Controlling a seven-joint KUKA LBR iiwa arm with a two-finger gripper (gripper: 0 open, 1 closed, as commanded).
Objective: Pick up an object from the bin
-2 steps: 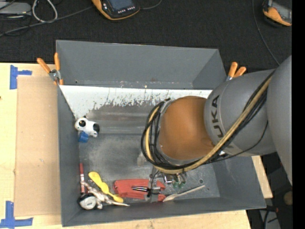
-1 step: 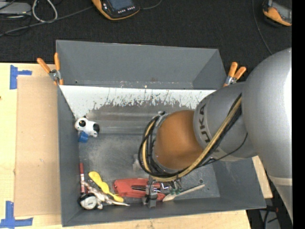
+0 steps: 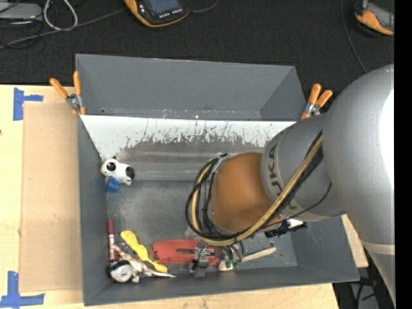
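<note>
**Bin inventory, your left to your right**

- Grey sheet-metal bin [image 3: 90, 237]: sloped walls. The back wall is scuffed with dark vertical streaks.
- Small rounded white-and-black toy figure [image 3: 117, 168]: glossy, on the left of the floor near the back slope. A little blue plastic piece [image 3: 113, 185] touches its underside.
- Thin red stick [image 3: 111, 234]: straight, lying along the left wall toward the front corner.
- Yellow lobed plastic piece [image 3: 134, 242]: smooth, just beside the stick.
- Heap of white and silvery bits [image 3: 125, 270]: tangled in the front left corner, touching the yellow piece.
- Flat red plastic object [image 3: 170, 250]: elongated, lying along the front wall just right of the heap. This is the thing you find under the pincer.
- Dark metal gripper [image 3: 201, 262]: down at the red object's right end. You cannot tell whether it is spread, closed or gripping, since the wrist hides it.
- Rounded orange cover [image 3: 238, 195]: matte, on the wrist and ringed by black cables [image 3: 196, 205].
- Slim pale stick [image 3: 261, 254]: slanted, near the front wall just right of the gripper.
</note>
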